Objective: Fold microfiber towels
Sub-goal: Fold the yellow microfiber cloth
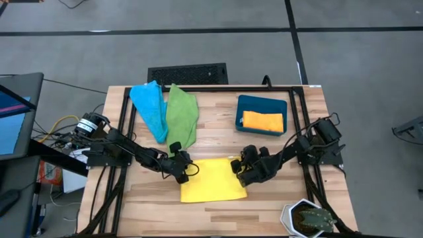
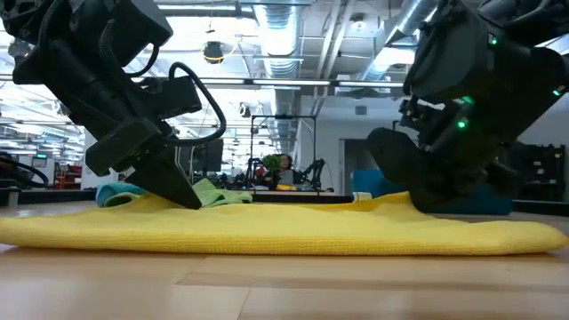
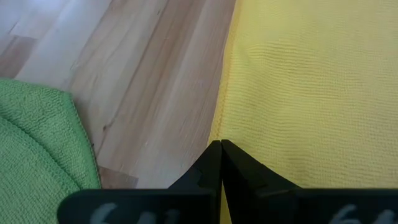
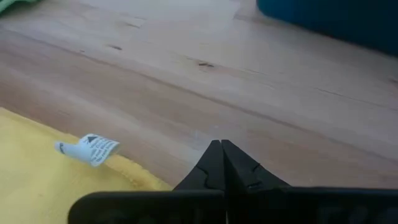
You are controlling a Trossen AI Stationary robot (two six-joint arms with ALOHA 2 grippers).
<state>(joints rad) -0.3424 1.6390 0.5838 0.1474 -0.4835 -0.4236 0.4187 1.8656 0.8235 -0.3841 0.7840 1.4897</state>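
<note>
Pinching one yellow towel at two corners

Both my grippers are pressed shut on the yellow towel (image 1: 211, 180), the left gripper (image 1: 182, 173) at its far left corner, the right gripper (image 1: 236, 166) at its far right. Beyond lie one green towel (image 1: 182, 114) and one blue towel (image 1: 149, 106); one orange towel (image 1: 263, 121) sits in the teal bin (image 1: 262, 102).

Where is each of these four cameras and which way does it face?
High view: above, straight down on the table; both arms show.
Low view: table height, looking across the yellow towel into the room; both arms show.
Left wrist view: down past the shut left claw at the yellow towel's edge.
Right wrist view: past the shut right claw at the towel's tag.
All four share the yellow towel.
</note>
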